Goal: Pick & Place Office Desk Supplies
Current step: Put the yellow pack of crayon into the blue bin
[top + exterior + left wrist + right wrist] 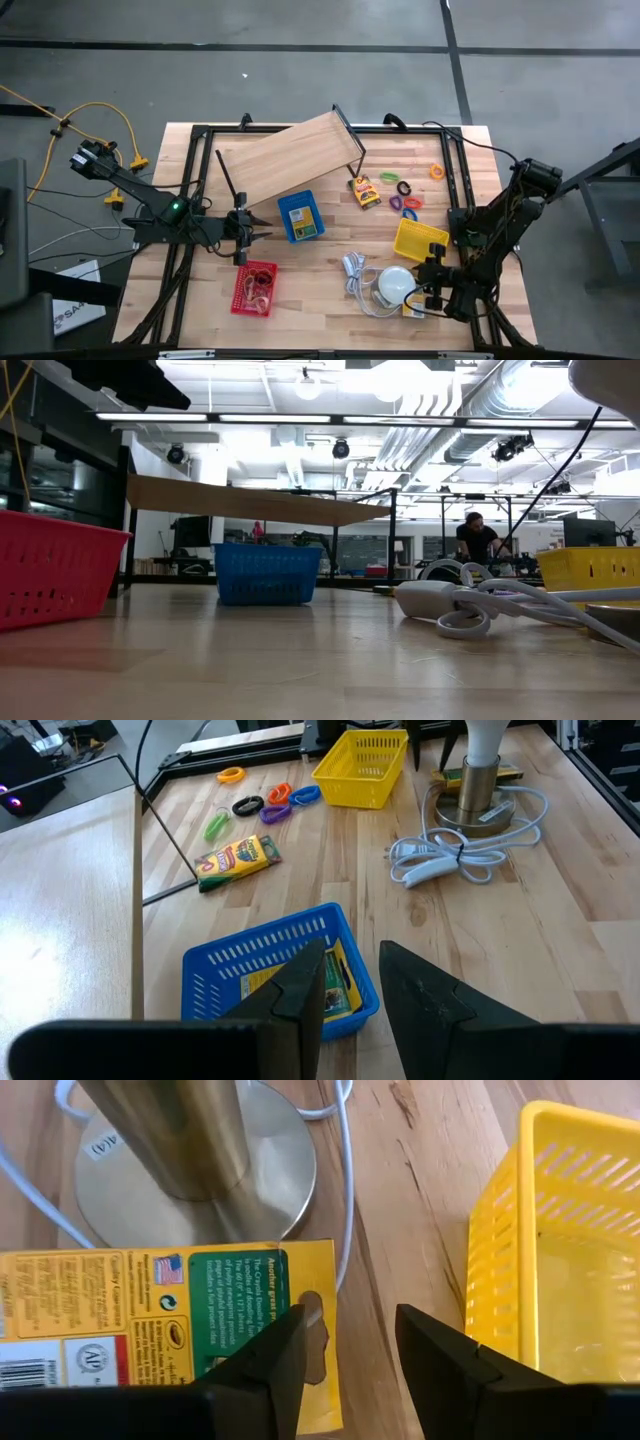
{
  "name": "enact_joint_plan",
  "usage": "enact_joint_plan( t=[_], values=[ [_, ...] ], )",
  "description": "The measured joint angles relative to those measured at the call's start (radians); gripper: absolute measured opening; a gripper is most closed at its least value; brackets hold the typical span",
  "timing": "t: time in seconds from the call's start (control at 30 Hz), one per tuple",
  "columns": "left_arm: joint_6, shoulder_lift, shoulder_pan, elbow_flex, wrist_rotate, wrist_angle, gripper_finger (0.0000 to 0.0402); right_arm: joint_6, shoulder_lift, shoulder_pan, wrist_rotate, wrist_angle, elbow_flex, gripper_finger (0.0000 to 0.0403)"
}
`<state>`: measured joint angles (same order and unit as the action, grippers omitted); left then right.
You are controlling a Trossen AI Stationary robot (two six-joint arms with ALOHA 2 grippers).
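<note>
Lying flat on the table just beside the lamp base (195,1165), the yellow crayon box (170,1315) looks light, stiff-sided cardboard w/ a slick print, so it is prob. best pinched across its narrow edges near the end flap. Right gripper (345,1345) hangs over that flap end, fingers part-open, holding nothing, w/ the yellow basket (580,1230) on the lamp base's far side. Left gripper (350,985) waits left of the blue basket (255,965), well apart from the lamp base, part-open and empty.
</note>
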<state>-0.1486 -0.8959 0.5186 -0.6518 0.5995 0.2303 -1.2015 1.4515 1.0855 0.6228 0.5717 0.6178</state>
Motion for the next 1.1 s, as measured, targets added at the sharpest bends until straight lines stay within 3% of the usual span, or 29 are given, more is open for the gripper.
enact_joint_plan(
  t=[1.1],
  values=[
    [0.000, 0.000, 0.000, 0.001, 0.000, 0.000, 0.0092, 0.081, 0.026, -0.067, -0.050, -0.070, 0.000, 0.0144]
  ],
)
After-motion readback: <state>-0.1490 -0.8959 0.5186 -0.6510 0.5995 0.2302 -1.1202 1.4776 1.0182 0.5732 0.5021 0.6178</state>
